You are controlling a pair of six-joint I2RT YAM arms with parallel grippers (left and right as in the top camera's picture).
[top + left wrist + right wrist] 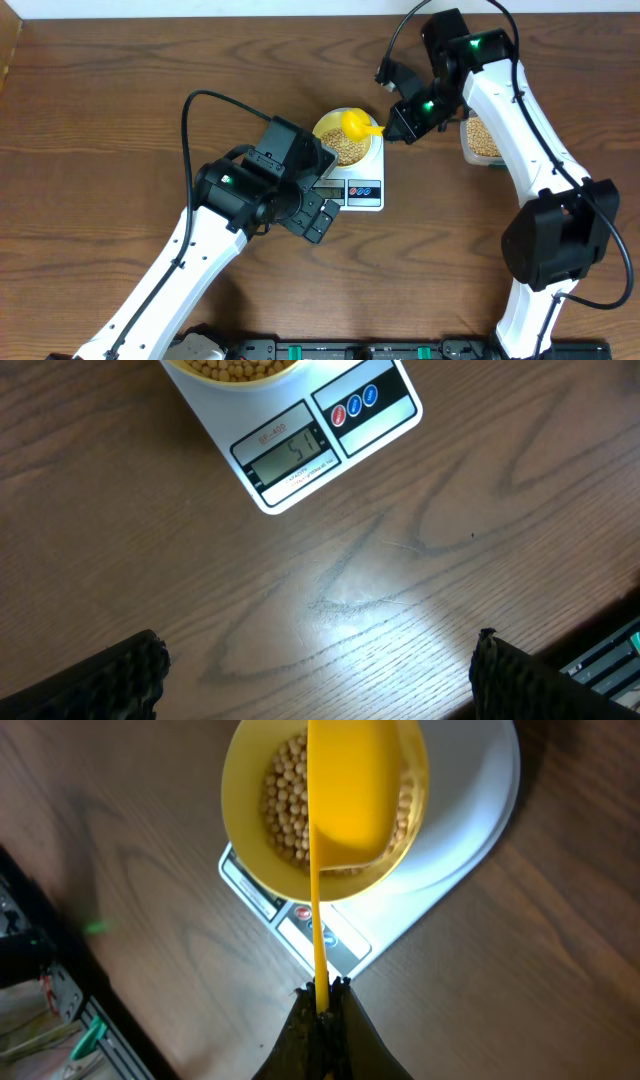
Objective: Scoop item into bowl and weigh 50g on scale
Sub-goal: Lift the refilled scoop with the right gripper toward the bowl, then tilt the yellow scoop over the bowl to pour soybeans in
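Yellow scoop (355,790) over the bowl (240,820) on the scale (470,820)
The right tool (322,990) pinches the scoop's handle tight; the left tool (320,680) is wide open, empty. The beans (285,805) sit in the bowl. If the scoop bumps the bowl, beans may spill or the weight may read wrong.

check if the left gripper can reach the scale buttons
Probably yes: left gripper is open, empty, near the scale's front edge; buttons are uncovered, and the scoop is over the bowl, with the right gripper to the right of it.
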